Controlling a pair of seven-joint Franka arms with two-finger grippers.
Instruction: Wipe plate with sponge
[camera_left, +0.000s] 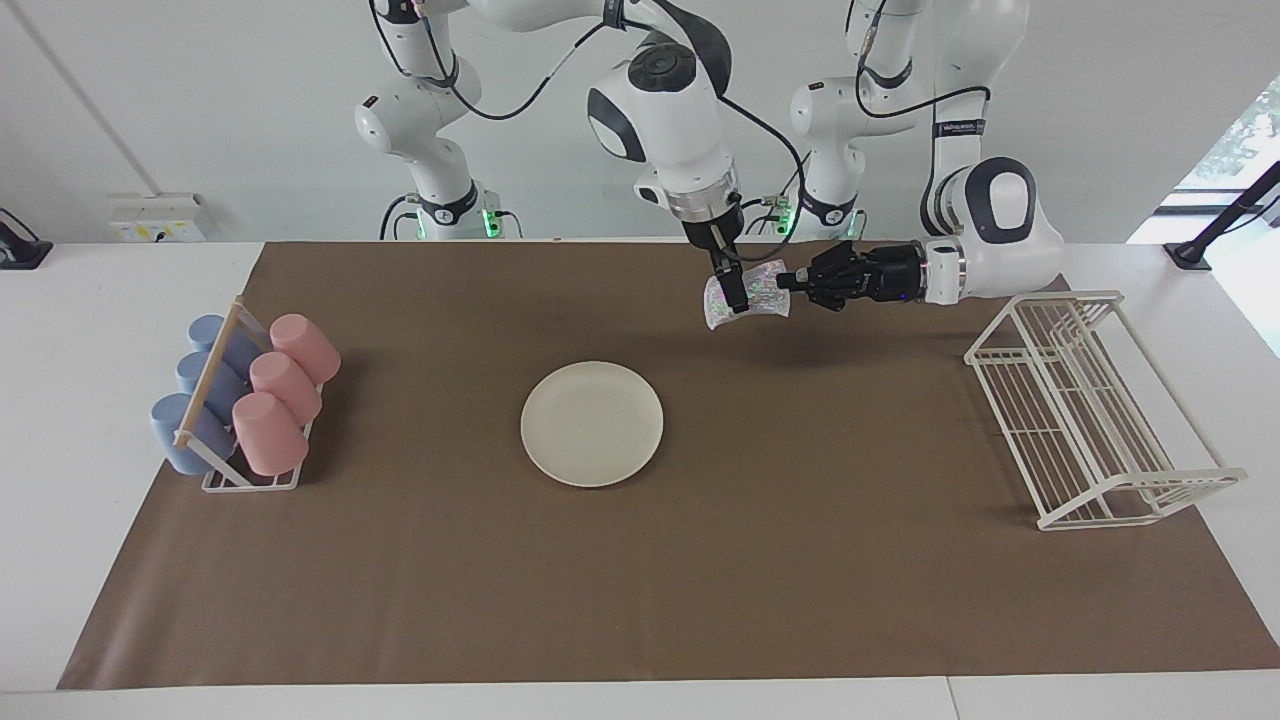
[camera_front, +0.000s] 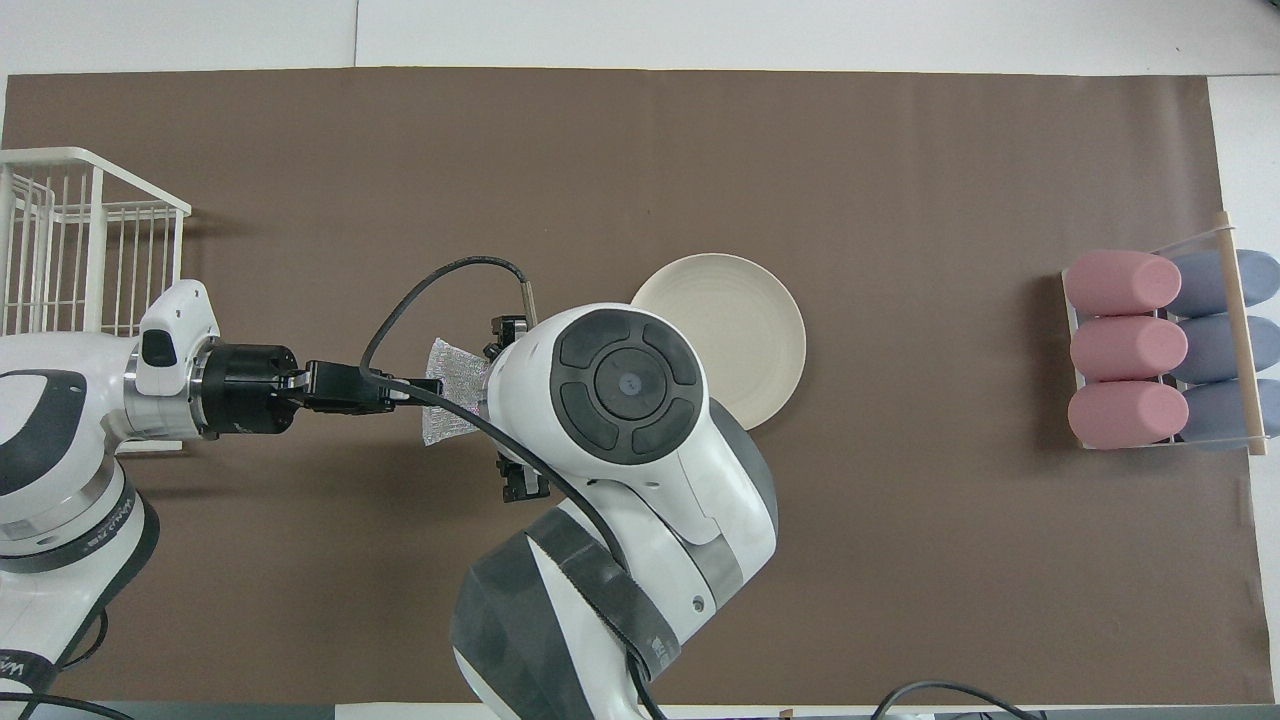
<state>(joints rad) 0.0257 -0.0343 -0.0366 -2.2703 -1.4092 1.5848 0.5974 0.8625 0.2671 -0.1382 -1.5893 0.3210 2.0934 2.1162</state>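
The cream-white plate (camera_left: 592, 423) lies flat on the brown mat at mid-table and also shows in the overhead view (camera_front: 740, 330). The glittery sponge (camera_left: 765, 290) hangs in the air over bare mat, toward the left arm's end from the plate; the overhead view shows it too (camera_front: 450, 400). My right gripper (camera_left: 737, 300) points down and is open around the sponge's middle; in the overhead view its own wrist hides it. My left gripper (camera_left: 787, 283) lies level, its tip at the sponge's edge (camera_front: 410, 392).
A rack of pink and blue cups (camera_left: 250, 400) stands at the right arm's end (camera_front: 1160, 350). A white wire dish rack (camera_left: 1090, 410) stands at the left arm's end (camera_front: 80, 230). The brown mat (camera_left: 640, 600) covers the table.
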